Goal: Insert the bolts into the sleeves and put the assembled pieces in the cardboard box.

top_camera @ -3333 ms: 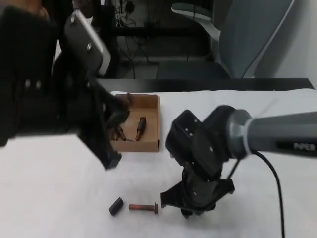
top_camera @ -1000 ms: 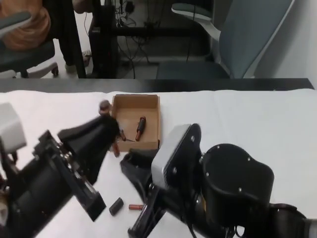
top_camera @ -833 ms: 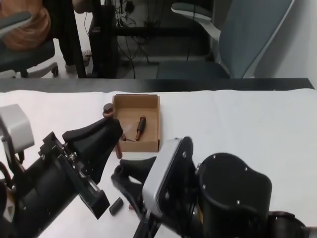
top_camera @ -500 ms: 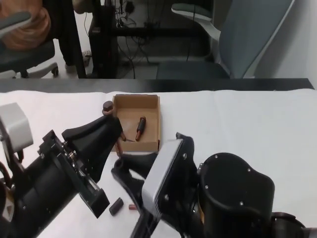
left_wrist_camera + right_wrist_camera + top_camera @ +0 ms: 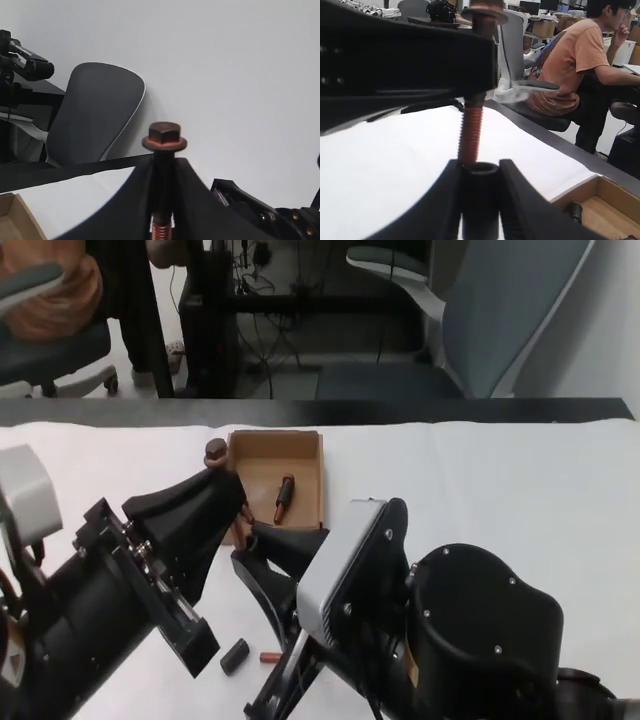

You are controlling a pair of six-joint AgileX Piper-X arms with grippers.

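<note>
A bolt (image 5: 164,142) is pinched in the left pincer (image 5: 164,172), its threaded tip set at the mouth of a sleeve (image 5: 480,200) clamped by the right pincer (image 5: 480,171). One finished piece (image 5: 283,498) is seen in the cardboard box (image 5: 275,443). A spare sleeve (image 5: 235,655) and spare bolt (image 5: 270,656) are yet to be joined on the tabletop (image 5: 500,490).

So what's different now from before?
Both claws came together near the cardboard box. The left claw holds a bolt head-up, and the right claw has brought its sleeve up under the threaded end. The spare sleeve, spare bolt and box stayed put on the table.
</note>
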